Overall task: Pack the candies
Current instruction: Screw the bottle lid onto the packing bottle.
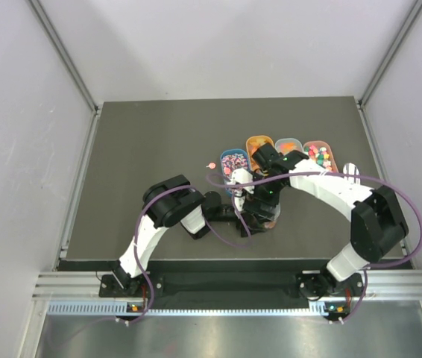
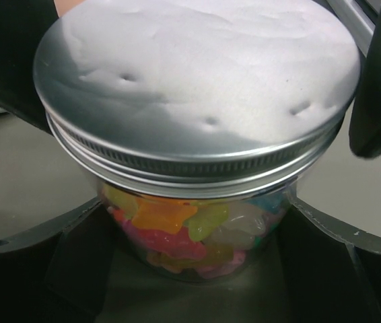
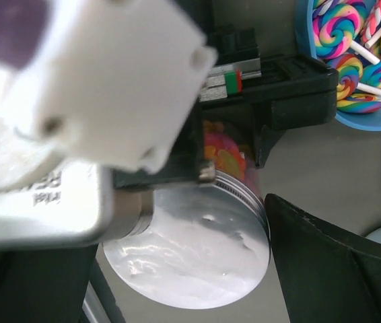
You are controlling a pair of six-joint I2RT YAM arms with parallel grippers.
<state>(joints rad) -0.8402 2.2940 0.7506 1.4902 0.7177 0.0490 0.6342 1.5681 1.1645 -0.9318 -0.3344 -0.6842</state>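
Dark matte table (image 1: 144,149), white walls. Clear round jar (image 2: 261,225), dented brushed-metal screw lid (image 2: 197,81), holds glossy gummy candies (image 2: 170,219). Left gripper (image 2: 197,269) clamps the jar body. Right gripper (image 3: 184,269) straddles the lid; contact cannot be determined.

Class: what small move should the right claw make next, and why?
Probably lift the right claw clear: the silver metal lid looks seated on the clear round jar, the mixed-colour candies are inside, and the left claw holds the jar.
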